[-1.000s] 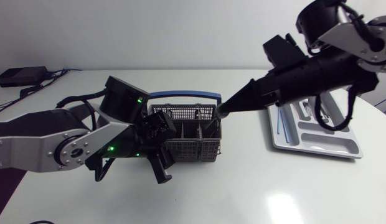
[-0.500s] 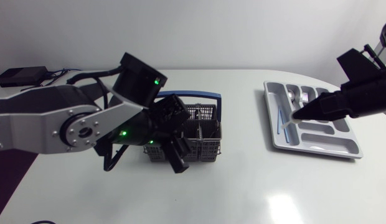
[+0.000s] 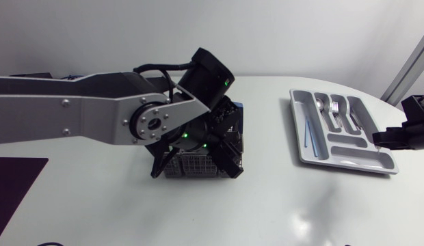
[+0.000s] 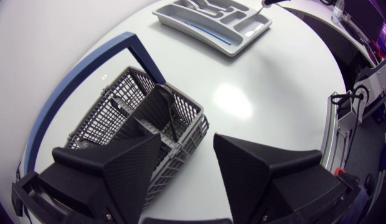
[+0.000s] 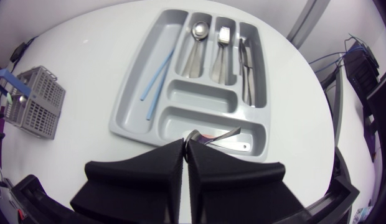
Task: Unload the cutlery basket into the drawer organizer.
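Note:
The grey mesh cutlery basket [image 3: 191, 166] with a blue handle [image 4: 87, 68] stands mid-table, mostly under my left arm. My left gripper [image 4: 188, 142] hangs open over the basket's edge [image 3: 224, 152], one finger above the mesh and the other above the table. A dark utensil [image 4: 170, 112] stands in the basket. The grey drawer organizer [image 5: 127, 106] lies at the right [image 3: 349, 160] and holds a spoon [image 5: 196, 43], a fork [image 5: 223, 46], knives [image 5: 246, 68] and blue sticks [image 5: 157, 74]. My right gripper [image 5: 185, 144] is shut on a metal utensil [image 5: 211, 135] over the organizer's long end compartment [image 3: 376, 139].
My left arm's long silver link [image 3: 75, 116] spans the left half of the table. The table's rounded edge runs close past the organizer on the right. In the right wrist view the basket [image 5: 34, 102] stands well apart from the organizer.
My right gripper left the basket with a utensil and moved right to the organizer's far side. My left arm swung right and now covers the basket.

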Controlling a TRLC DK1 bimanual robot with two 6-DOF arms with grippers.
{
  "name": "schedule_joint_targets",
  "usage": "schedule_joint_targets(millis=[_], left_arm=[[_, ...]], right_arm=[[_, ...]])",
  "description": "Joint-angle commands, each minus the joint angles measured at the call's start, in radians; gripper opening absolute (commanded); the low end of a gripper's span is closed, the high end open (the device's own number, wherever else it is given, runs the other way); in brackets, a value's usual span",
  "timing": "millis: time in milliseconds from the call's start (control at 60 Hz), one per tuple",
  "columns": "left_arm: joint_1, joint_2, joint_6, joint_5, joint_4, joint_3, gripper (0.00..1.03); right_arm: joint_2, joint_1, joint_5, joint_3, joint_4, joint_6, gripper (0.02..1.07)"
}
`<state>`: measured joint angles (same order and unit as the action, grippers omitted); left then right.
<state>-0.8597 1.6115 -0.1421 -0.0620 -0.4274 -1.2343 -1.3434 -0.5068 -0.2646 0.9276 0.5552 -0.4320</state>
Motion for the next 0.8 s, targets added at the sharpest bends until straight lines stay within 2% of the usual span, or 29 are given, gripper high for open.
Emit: schedule_joint_targets(millis=[0, 233, 517, 600, 650, 700, 733, 783], left_arm=[[0.007, 0.019, 0.058, -0.004, -0.017, -0.08, 0.6], [0.002, 0.096, 0.114, -0.004, -0.042, -0.139, 0.6], [0.005, 0.157, 0.168, -0.004, -0.071, -0.175, 0.6], [0.007, 0.172, 0.184, -0.004, -0.083, -0.194, 0.59], [0.011, 0.183, 0.194, -0.004, -0.088, -0.206, 0.59], [0.014, 0.189, 0.205, -0.004, -0.093, -0.215, 0.59], [0.016, 0.191, 0.21, -0.004, -0.094, -0.22, 0.59], [0.017, 0.192, 0.223, -0.006, -0.094, -0.223, 0.58]], right_arm=[[-0.054, -0.022, 0.034, -0.029, -0.058, -0.022, 0.08], [-0.171, -0.026, 0.085, -0.038, -0.172, -0.004, 0.09], [-0.243, 0.042, 0.137, -0.052, -0.238, 0.05, 0.13], [-0.257, 0.062, 0.14, -0.05, -0.242, 0.061, 0.4], [-0.258, 0.071, 0.146, -0.053, -0.247, 0.068, 0.62], [-0.257, 0.079, 0.153, -0.055, -0.25, 0.078, 0.79], [-0.254, 0.085, 0.156, -0.058, -0.25, 0.081, 0.87], [-0.247, 0.091, 0.162, -0.061, -0.252, 0.088, 0.92]])
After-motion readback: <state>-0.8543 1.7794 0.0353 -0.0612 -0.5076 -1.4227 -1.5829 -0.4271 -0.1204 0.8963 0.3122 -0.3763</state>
